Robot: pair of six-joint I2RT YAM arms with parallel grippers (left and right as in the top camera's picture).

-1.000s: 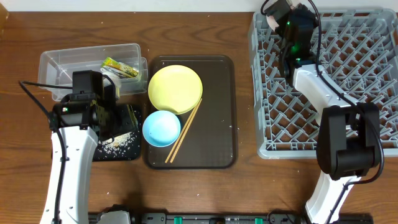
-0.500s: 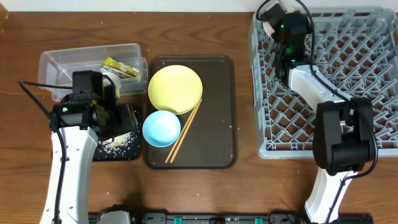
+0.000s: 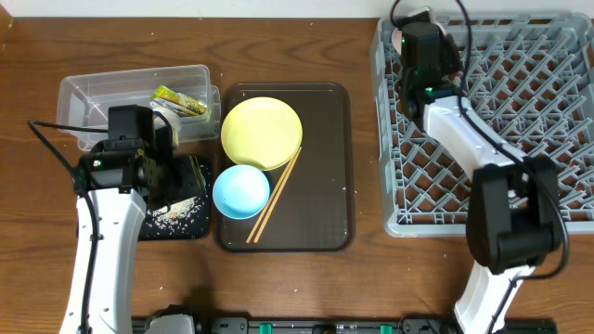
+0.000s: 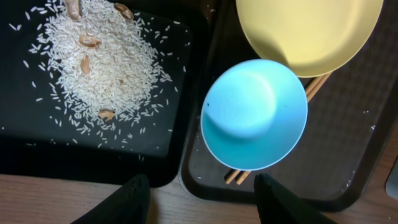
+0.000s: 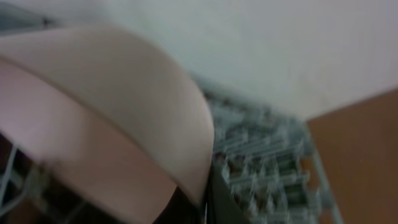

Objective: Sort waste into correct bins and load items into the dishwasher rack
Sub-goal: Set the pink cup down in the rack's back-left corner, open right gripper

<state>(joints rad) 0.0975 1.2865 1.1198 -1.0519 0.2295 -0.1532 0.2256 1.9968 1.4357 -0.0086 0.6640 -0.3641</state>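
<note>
My left gripper (image 4: 202, 186) is open and empty. It hovers over the edge between the black tray (image 4: 37, 143), which holds white rice scraps (image 4: 102, 62), and the brown tray's light blue bowl (image 4: 254, 115). The yellow plate (image 3: 262, 132) and the wooden chopsticks (image 3: 274, 199) lie by that bowl. My right gripper (image 3: 419, 26) is shut on the whitish bowl (image 5: 112, 118) over the back left corner of the grey rack (image 3: 520, 130). The green-and-orange wrapper (image 3: 179, 100) lies in the clear tub (image 3: 102, 88). The cup is out of view.
The dark brown serving tray (image 3: 320, 186) lies between the bins and the rack. Bare wooden table (image 3: 306, 288) runs along the front. A wall stands close behind the rack (image 5: 280, 168) in the right wrist view.
My right gripper has turned and shifted slightly toward the front at the rack's back left corner with the whitish bowl. The left arm has not moved.
</note>
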